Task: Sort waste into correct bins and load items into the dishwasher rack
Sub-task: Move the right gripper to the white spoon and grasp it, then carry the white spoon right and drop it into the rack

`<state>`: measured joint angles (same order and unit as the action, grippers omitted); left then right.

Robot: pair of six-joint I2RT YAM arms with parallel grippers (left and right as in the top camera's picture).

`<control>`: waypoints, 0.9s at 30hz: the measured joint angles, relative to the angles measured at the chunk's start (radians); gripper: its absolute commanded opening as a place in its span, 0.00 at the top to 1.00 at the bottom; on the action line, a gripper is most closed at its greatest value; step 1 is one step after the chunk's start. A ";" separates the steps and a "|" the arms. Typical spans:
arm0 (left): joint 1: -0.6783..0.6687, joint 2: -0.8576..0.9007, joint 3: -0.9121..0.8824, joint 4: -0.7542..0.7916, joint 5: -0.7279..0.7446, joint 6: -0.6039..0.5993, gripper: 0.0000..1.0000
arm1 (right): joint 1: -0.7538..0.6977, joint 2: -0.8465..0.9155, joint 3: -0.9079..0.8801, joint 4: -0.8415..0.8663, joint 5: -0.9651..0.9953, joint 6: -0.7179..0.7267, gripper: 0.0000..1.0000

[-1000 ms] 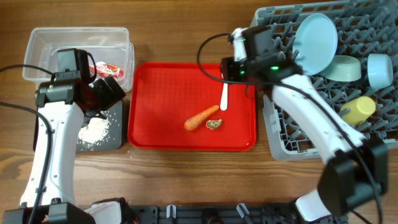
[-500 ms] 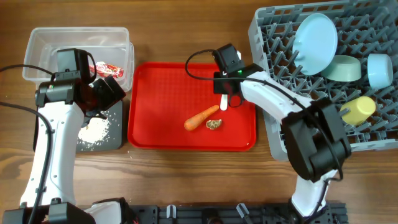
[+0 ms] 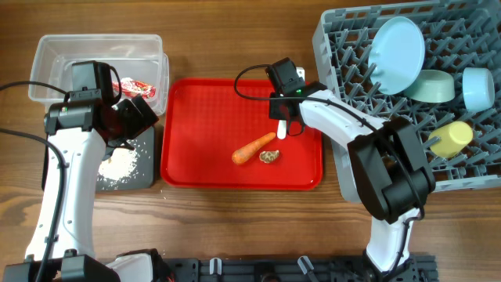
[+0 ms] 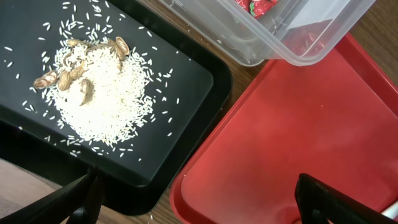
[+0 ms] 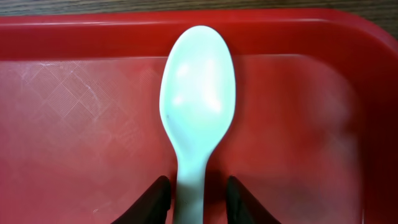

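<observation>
As right pincer (image 5: 198, 200) straddles it, spoon (image 5: 196, 112) lies centred.

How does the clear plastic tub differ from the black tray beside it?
The clear plastic tub is see-through with tall walls; the black tray is opaque and much shallower. The tub holds a red snack wrapper, while the tray holds whitish rice scraps with a few brownish bits. The tub lies farther from the robot than the tray. Both are rectangular and sit left of the red serving tray.
</observation>
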<state>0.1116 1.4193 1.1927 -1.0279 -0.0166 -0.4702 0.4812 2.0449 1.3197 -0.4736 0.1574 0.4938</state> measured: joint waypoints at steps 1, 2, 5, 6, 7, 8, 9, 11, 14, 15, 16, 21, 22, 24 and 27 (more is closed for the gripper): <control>0.000 0.000 0.000 0.000 0.000 0.000 0.00 | 0.000 0.000 0.000 -0.002 0.002 0.003 0.80; 0.000 0.000 0.000 0.000 0.000 0.000 0.00 | 0.000 0.000 0.000 -0.004 0.002 0.002 0.81; 0.000 0.000 0.000 0.000 0.000 0.000 0.00 | 0.000 0.000 0.002 -0.013 0.003 0.003 0.82; 0.000 0.000 0.000 0.000 0.000 0.000 0.00 | 0.000 0.000 0.002 -0.014 0.004 0.003 0.82; 0.000 0.000 0.000 0.000 0.000 0.000 0.00 | 0.000 0.000 0.002 -0.016 0.004 0.003 0.84; 0.000 0.000 0.000 0.000 0.000 0.000 0.00 | 0.000 0.000 0.003 -0.020 0.004 0.003 0.85; 0.000 0.000 0.000 0.000 0.000 0.000 0.00 | 0.000 -0.001 0.003 -0.023 0.005 0.003 0.87; 0.000 0.000 0.000 0.000 0.000 0.000 0.00 | 0.000 -0.004 0.003 -0.031 0.004 0.000 0.87; 0.000 0.000 0.000 0.000 0.000 0.000 0.00 | 0.000 -0.014 0.003 -0.049 0.003 -0.007 0.88; 0.000 0.000 0.000 0.000 0.000 0.000 0.00 | 0.000 -0.023 0.003 -0.058 0.002 -0.009 0.88; 0.000 0.000 0.000 0.000 0.000 0.000 0.00 | 0.000 -0.041 0.003 -0.066 0.001 -0.016 0.89; 0.000 0.000 0.000 0.000 0.000 0.000 0.00 | 0.000 -0.182 0.003 -0.093 0.001 -0.082 0.89; 0.000 0.000 0.000 0.000 0.000 0.000 0.00 | 0.000 -0.229 0.003 -0.105 0.001 -0.103 0.89; 0.000 0.000 0.000 0.000 0.000 0.000 0.00 | 0.000 -0.311 0.003 -0.132 0.003 -0.146 0.89; 0.000 0.000 0.000 0.000 0.000 0.000 0.00 | -0.010 -0.439 0.003 -0.189 0.010 -0.222 0.89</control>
<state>0.1116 1.4193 1.1927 -1.0279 -0.0170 -0.4702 0.4717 1.6062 1.3231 -0.6628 0.1673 0.2722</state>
